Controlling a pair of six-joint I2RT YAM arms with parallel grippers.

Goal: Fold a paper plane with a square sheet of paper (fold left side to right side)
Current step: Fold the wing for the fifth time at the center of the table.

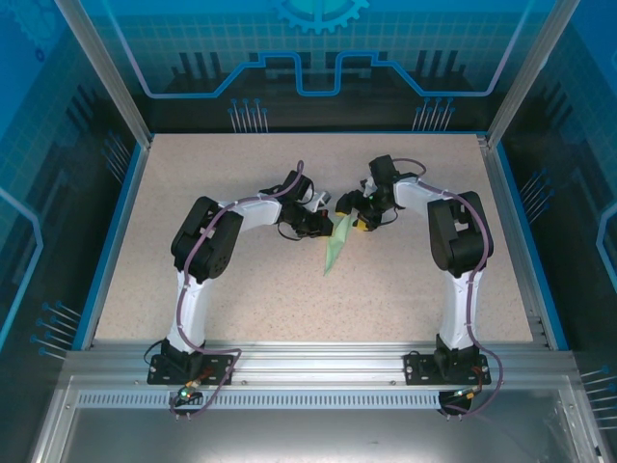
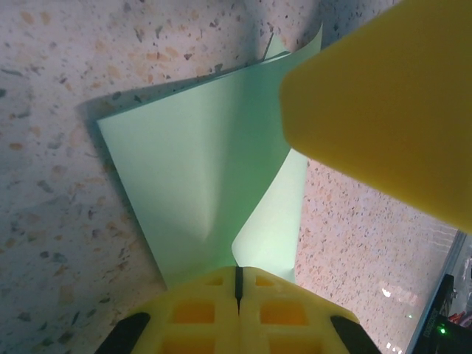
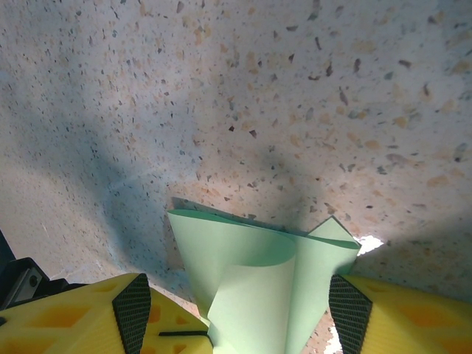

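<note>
The pale mint-green sheet of paper (image 1: 335,245) lies at mid-table, folded into a narrow pointed shape like a paper plane, its tip toward the near edge. My left gripper (image 1: 322,226) is shut on its far end. In the left wrist view the yellow fingers (image 2: 206,310) meet on the paper (image 2: 184,162), which fans out with one flap curling up. My right gripper (image 1: 361,222) is open and straddles the same end. In the right wrist view its padded fingers (image 3: 136,313) stand wide either side of the curled paper (image 3: 251,280).
A yellow finger of the right gripper (image 2: 383,103) hangs close over the paper in the left wrist view. The speckled table (image 1: 241,289) has blue rails at its sides and a metal beam along the near edge (image 1: 318,362). Both arm bases are bolted there.
</note>
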